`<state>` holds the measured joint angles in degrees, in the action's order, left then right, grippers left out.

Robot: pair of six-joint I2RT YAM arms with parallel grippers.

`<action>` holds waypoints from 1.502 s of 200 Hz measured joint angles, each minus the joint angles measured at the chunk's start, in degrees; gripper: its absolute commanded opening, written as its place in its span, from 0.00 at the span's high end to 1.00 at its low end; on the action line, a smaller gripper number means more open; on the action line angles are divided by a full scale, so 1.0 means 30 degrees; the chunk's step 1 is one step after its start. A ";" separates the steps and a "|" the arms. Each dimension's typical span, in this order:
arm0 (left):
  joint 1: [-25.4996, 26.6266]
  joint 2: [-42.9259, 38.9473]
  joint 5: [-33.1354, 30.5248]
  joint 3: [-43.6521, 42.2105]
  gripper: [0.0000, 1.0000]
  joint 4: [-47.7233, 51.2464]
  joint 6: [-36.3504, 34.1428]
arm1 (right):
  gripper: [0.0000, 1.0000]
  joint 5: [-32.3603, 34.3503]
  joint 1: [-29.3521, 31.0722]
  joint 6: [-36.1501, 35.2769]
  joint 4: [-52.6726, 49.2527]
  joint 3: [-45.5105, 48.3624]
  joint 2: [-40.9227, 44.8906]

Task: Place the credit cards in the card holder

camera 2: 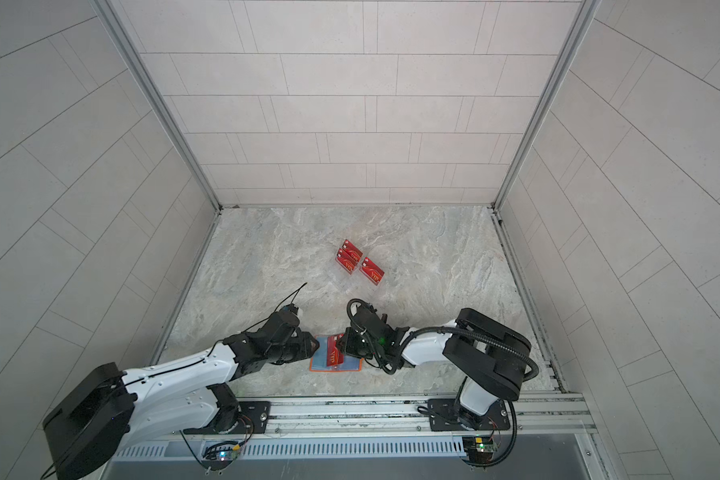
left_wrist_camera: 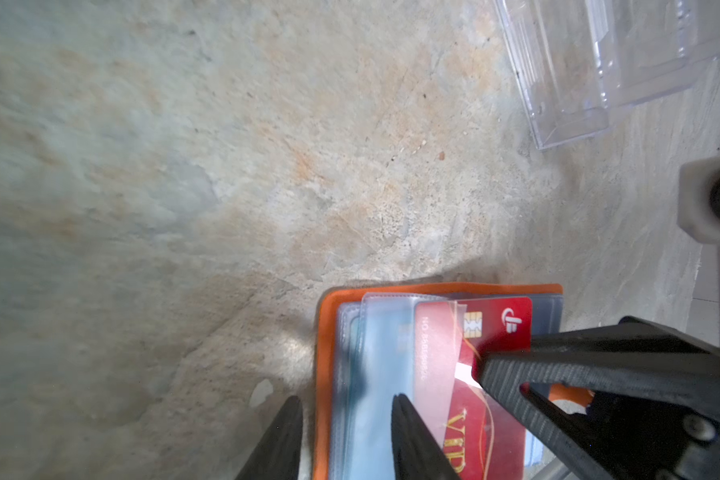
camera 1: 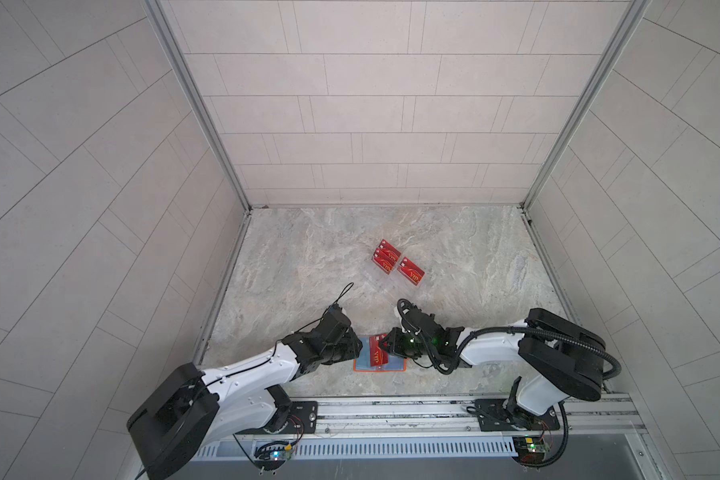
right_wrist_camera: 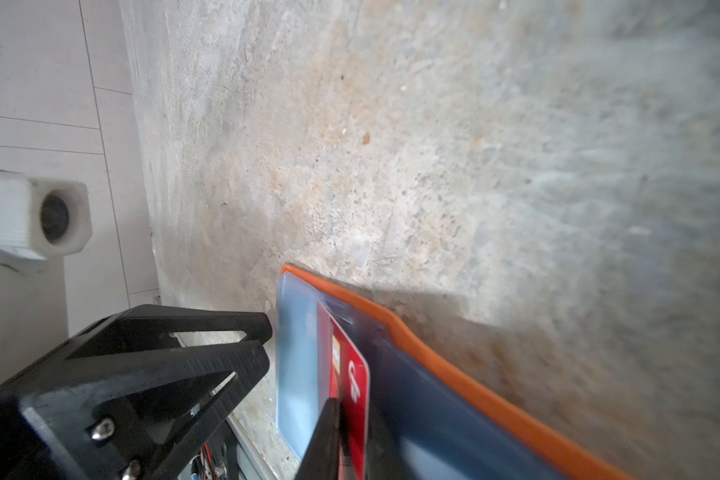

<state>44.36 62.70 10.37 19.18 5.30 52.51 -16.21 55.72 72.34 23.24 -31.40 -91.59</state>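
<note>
Slippage of the red plastic "VIP" card (left_wrist_camera: 495, 332) is judged the chief danger: only part of it is tucked under the clear plastic sleeve (left_wrist_camera: 387, 345), while its chip end is left bare and slightly askew. That sleeve is bound into the orange leather-like book-style wallet (left_wrist_camera: 324, 374), which is laid open on the marbled stone-look tabletop (camera 1: 308, 270) near the front edge, between the two arms. The right gripper (camera 1: 385, 344) is set at the card's bare end with jaws narrow; whether the card is pinched or merely flanked cannot be told. The left gripper (left_wrist_camera: 345, 399) is held partly open astride the wallet's outer edge, with nothing seen clamped in it. With the wallet unpinned, a push on the card could shift the whole wallet or buckle the sleeve; a release could leave the card crooked. Other red cards (camera 1: 411, 272) are stood in the clear acrylic rack (left_wrist_camera: 557, 83), well apart.
</note>
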 measured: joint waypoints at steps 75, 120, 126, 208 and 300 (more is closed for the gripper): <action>0.0000 0.0219 0.0131 -0.0007 0.50 -0.0277 0.0044 | 0.54 0.0641 0.0605 -0.1042 -0.3177 -0.1056 0.0670; 0.0000 0.1173 0.0743 0.0066 0.48 -0.1756 -0.0007 | 0.44 0.0444 0.1166 -0.2361 -0.6164 -0.2820 0.0546; 0.0000 0.1290 0.0816 0.0066 0.48 -0.1989 0.0000 | 0.44 0.0401 0.1246 -0.2499 -0.6557 -0.3075 0.0430; -0.0044 0.0940 0.1333 -0.0444 0.49 -0.2732 0.0583 | 0.46 0.0415 0.1872 -0.4801 -1.1205 -0.6615 -0.1253; 0.0058 0.0058 0.1239 -0.0627 0.52 -0.1639 0.1464 | 0.42 0.0415 0.2171 -0.6849 -1.3653 -0.8932 -0.2790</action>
<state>44.53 62.87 14.09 17.30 0.38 56.90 -14.96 62.24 51.79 -17.72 -58.19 -99.96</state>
